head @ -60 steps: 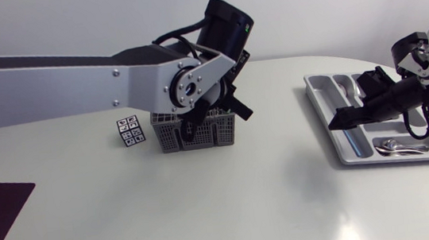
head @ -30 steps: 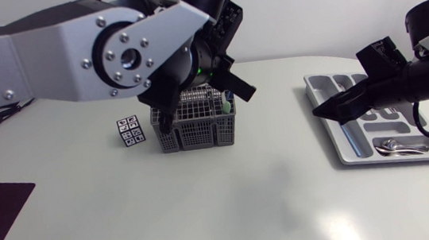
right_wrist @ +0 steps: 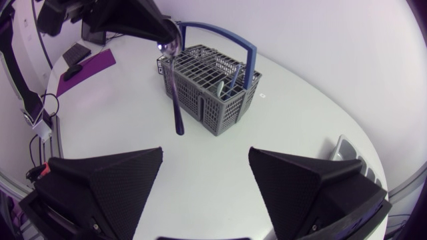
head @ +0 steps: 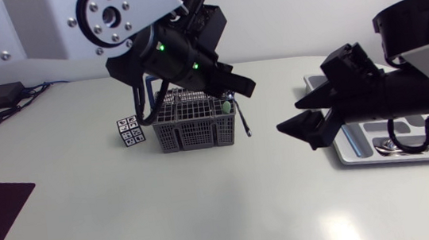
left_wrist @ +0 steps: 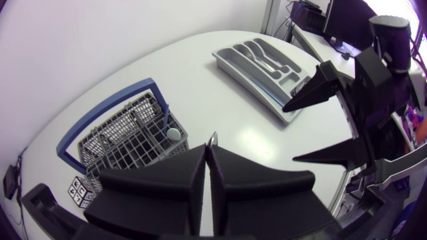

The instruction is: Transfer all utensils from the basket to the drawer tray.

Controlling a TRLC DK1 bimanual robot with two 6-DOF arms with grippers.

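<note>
Up comes the left claw (left_wrist: 208,148), over the basket (head: 196,130). A sec ago it was already above it; now it's clamped tight on a dark-handled spoon (right_wrist: 173,93) by the bowl end, handle dangling just beside the basket. The right claw (right_wrist: 205,152) has swung off the tray (head: 353,144) twd the middle, spread wide, nothing in it. Prob. a handover setup. Several pieces (head: 397,146) already lie in the tray; a green-tipped utensil (head: 227,105) waits in the basket.

Bright, soft shadows; wrist views bend edges
</note>
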